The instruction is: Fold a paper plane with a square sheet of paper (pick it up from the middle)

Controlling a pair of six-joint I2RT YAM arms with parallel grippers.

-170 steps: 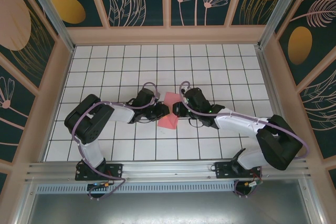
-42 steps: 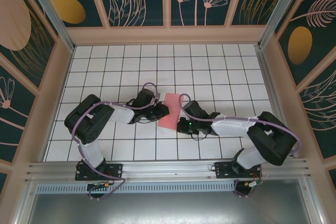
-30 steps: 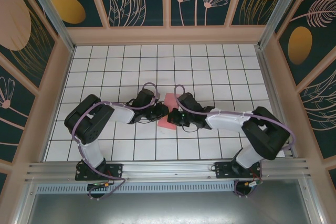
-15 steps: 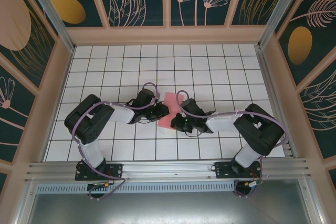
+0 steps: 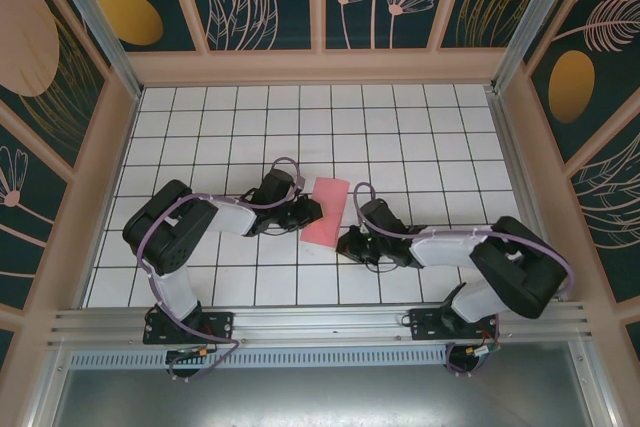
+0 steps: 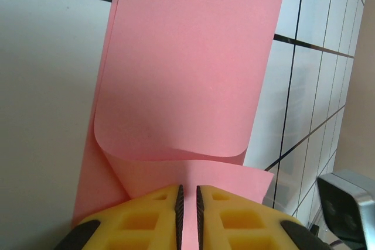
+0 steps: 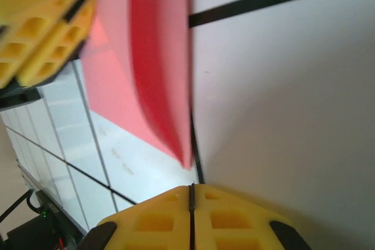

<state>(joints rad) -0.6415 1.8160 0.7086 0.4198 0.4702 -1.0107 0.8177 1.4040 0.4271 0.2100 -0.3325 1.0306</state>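
change: right tool (image 5: 346, 244) has backed off the thin pink paper sheet (image 5: 327, 209) to the near right. Its jaws are pressed together and empty.
meaning: the pressing pass is probably over, but the crease looks unfinished.
left tool (image 6: 187, 192): narrow, open over the sheet, pinching nothing.
location: mid-bench on the white gridded tile bench (image 5: 250, 127), just beside the right tool.
shape: doubled into a rectangle. The fold is a soft loop and the layers gape.
texture: matte, plain, floppy.
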